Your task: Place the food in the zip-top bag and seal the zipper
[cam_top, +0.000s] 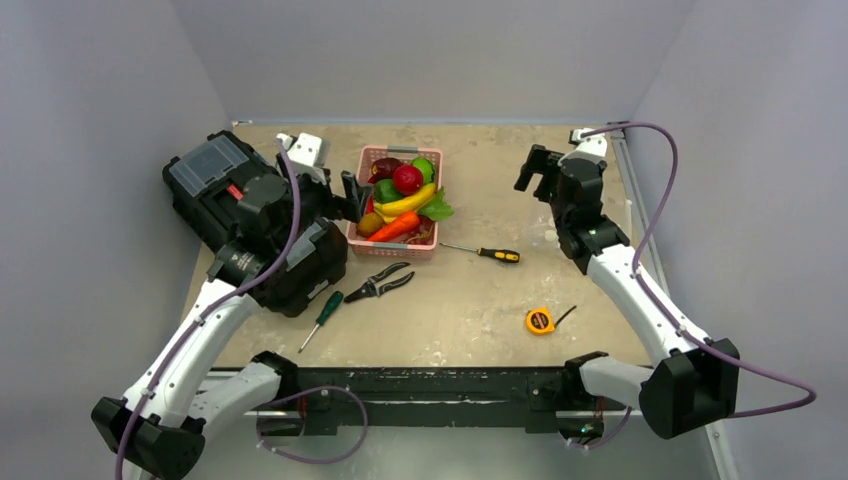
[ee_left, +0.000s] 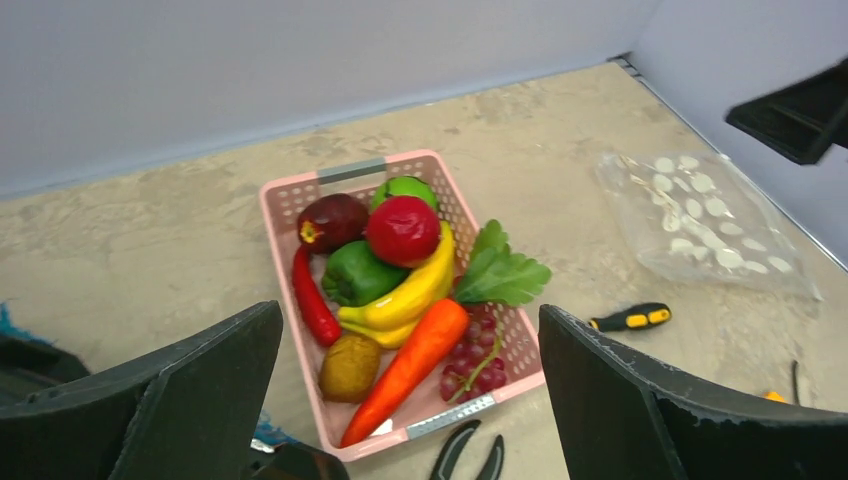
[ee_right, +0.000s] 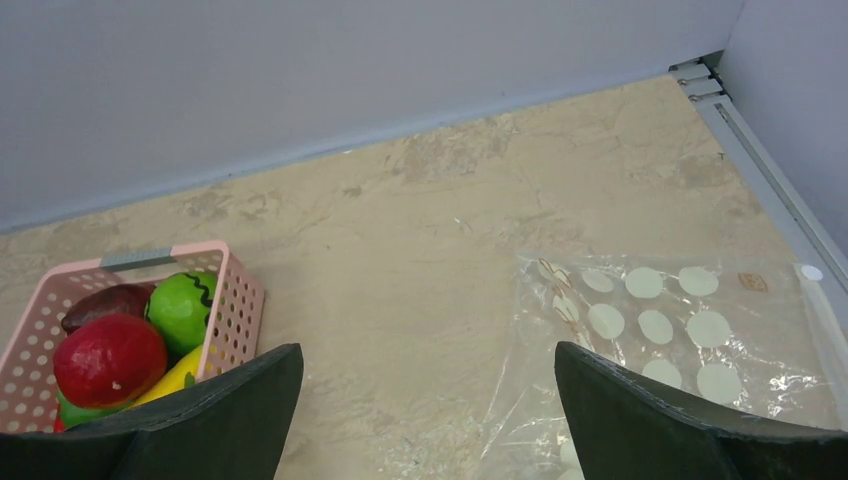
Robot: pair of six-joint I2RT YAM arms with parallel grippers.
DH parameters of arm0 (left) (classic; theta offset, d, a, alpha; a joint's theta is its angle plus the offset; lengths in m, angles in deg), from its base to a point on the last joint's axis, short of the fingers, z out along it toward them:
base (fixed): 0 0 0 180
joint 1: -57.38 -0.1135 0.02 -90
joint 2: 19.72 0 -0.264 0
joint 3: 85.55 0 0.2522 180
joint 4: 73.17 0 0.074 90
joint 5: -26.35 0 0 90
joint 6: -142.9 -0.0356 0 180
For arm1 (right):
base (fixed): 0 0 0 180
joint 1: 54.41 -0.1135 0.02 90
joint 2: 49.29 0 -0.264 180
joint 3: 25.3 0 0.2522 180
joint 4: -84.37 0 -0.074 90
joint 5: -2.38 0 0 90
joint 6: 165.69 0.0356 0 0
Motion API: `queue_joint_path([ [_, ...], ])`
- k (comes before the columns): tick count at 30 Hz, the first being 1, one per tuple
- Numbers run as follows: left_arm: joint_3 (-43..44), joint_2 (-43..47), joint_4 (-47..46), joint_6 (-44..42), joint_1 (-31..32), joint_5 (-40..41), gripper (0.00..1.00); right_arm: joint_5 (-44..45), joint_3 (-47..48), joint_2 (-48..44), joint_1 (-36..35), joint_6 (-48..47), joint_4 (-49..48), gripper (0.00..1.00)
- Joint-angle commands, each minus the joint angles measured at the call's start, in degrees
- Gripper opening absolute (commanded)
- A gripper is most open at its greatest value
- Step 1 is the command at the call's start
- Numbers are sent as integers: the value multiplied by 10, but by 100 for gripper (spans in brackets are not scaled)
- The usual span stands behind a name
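Note:
A pink basket point(cam_top: 363, 160) at the table's back middle holds the food: a carrot point(ee_left: 410, 365), a banana point(ee_left: 410, 295), a red fruit point(ee_left: 403, 230), a green pepper point(ee_left: 360, 272), grapes point(ee_left: 475, 360) and more. My left gripper point(cam_top: 352, 195) is open and empty at the basket's left side, its jaws point(ee_left: 408, 320) spread and nearly level. The clear polka-dot zip-top bag point(ee_right: 680, 340) lies flat and empty at the back right, with its pale zipper edge point(ee_right: 822, 295) on the right side. My right gripper point(cam_top: 535, 170) is open and empty, hovering over the bag's left edge point(ee_right: 428, 352).
A black toolbox point(cam_top: 240, 215) sits under my left arm. Pliers point(cam_top: 380, 285) and a green screwdriver point(cam_top: 322, 318) lie in front of the basket. A yellow-black screwdriver point(cam_top: 485, 253) and a yellow tape measure point(cam_top: 540, 321) lie mid-table. Grey walls enclose the table.

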Motion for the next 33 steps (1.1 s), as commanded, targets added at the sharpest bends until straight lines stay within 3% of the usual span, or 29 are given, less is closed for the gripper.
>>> queue_joint_path([
  [1,30,-12,-23,-13,35,-35,99,31,17,-6,2,17,-10,99],
  [10,35,-16,-9,-37,62,-16,99,22,36,50,29,44,13,99],
  [15,29,-11,-15,-41,65,-10,99,-36,5,59,145,121,-4,99],
  [23,30,-9,-15,-38,70,-25,99,7,-63,56,276,194,-47,99],
  [28,28,-3,-15,-41,72,-18,100,-82,-113,72,385,243,-80,99],
  [33,28,-8,-16,-38,72,-27,100,-135,-160,90,445,257,-131,99],
])
